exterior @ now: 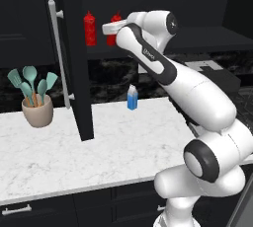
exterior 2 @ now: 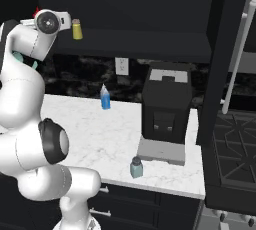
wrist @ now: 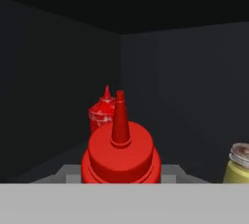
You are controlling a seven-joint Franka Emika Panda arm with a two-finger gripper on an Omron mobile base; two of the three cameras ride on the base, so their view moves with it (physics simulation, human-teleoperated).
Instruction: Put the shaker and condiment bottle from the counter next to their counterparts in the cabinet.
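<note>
Your gripper (exterior: 109, 27) is clamped on the condiment bottle (wrist: 120, 155) inside the cabinet (exterior: 79, 73), beside the wider red bottle (wrist: 101, 113), while the shaker (exterior 2: 135, 167) waits at the counter's (exterior: 74, 152) front edge.

Arm raised to the cabinet shelf, gripper clamped on the condiment bottle

The white arm rises from its base, bends at the dark elbow joint and reaches up and forward over the counter's (exterior: 74, 157) front edge, its hand level with the shelf of the cabinet (exterior: 79, 73). The gripper (wrist: 121, 172) points horizontally into the opening, its jaws drawn in close on the condiment bottle (wrist: 120, 155), which stands upright between them, nozzle up, just at the shelf's front edge.
</note>
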